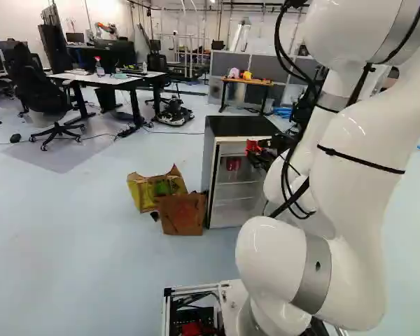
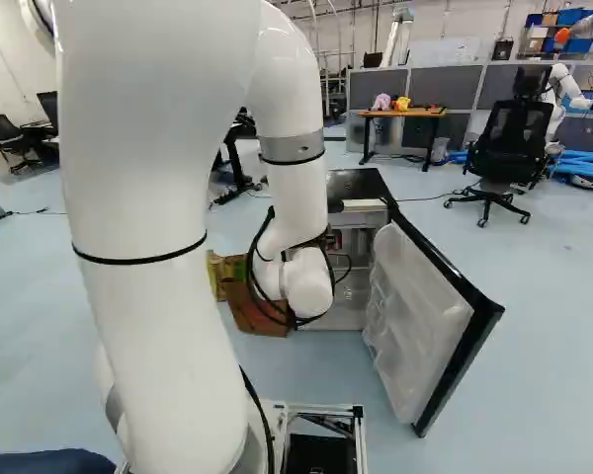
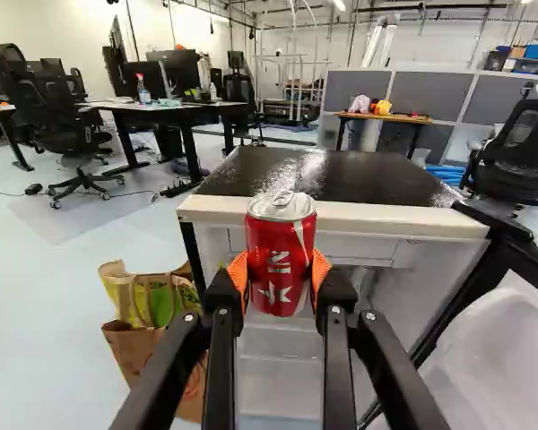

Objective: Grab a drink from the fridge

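Note:
In the left base view my gripper is in front of the upper part of the open fridge, with a red can at its fingertips. The wrist view shows the gripper shut on this red drink can, one orange pad against each side. The can is upright, its silver lid showing, and stands out before the fridge's pale front top edge. Behind it are the fridge's shelves. Something dark red shows inside the fridge in the left base view.
The fridge door hangs wide open at the right of the right base view. A brown paper bag and a yellow-green bag stand beside the fridge. Farther back are desks, chairs and a small wooden table.

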